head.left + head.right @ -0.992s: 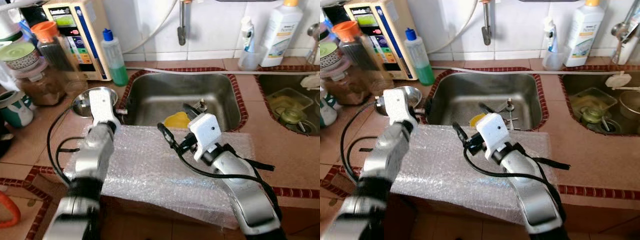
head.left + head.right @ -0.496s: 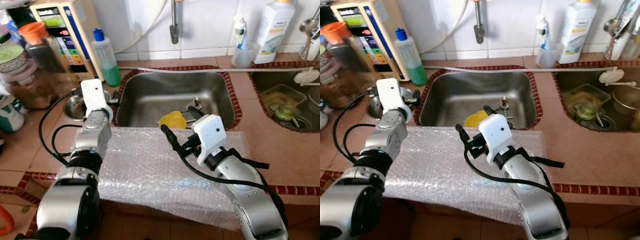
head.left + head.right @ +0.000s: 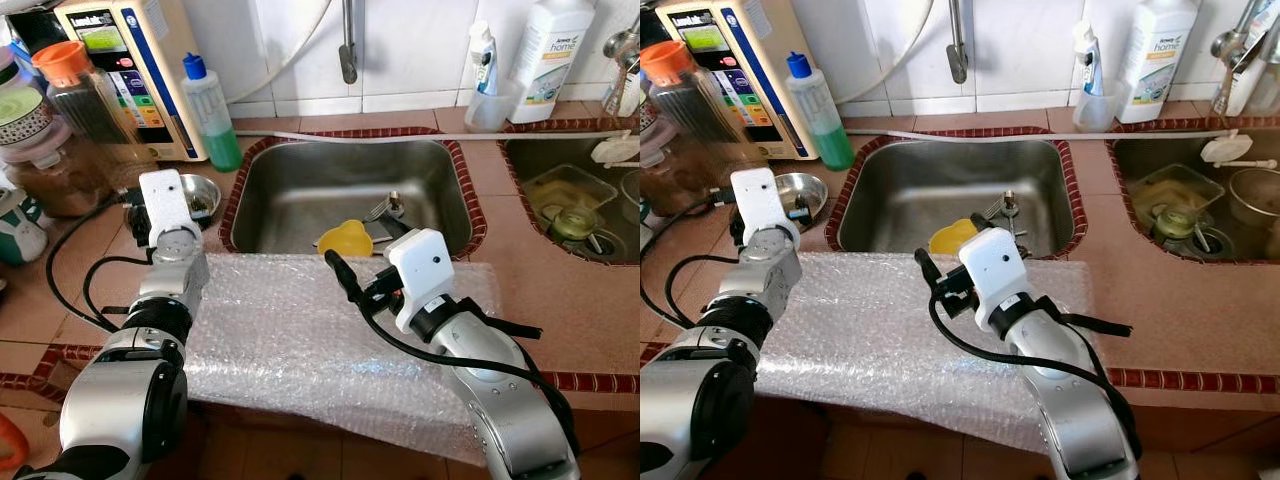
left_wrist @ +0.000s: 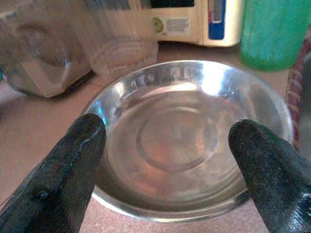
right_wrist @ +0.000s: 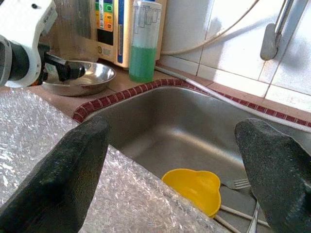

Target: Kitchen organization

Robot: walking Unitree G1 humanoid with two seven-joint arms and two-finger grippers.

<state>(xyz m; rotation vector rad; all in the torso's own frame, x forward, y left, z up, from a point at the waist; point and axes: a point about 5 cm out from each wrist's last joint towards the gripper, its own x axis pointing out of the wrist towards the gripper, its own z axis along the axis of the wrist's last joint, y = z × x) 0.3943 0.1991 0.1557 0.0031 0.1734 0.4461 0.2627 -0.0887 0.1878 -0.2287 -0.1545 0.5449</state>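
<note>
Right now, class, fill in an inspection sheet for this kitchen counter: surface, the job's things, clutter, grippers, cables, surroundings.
Surface: tiled counter, with bubble wrap spread in front of the sink.
Job's things: steel bowl on the counter left of the sink; yellow dish and fork lying in the sink.
Clutter: green soap bottle, jars, white bottle.
Grippers: left gripper open, fingers over the near part of the bowl; right gripper open above the sink's near edge.
Cables: black cables along both arms.
Surroundings: tap, white wall tiles, a second basin on the right.
</note>
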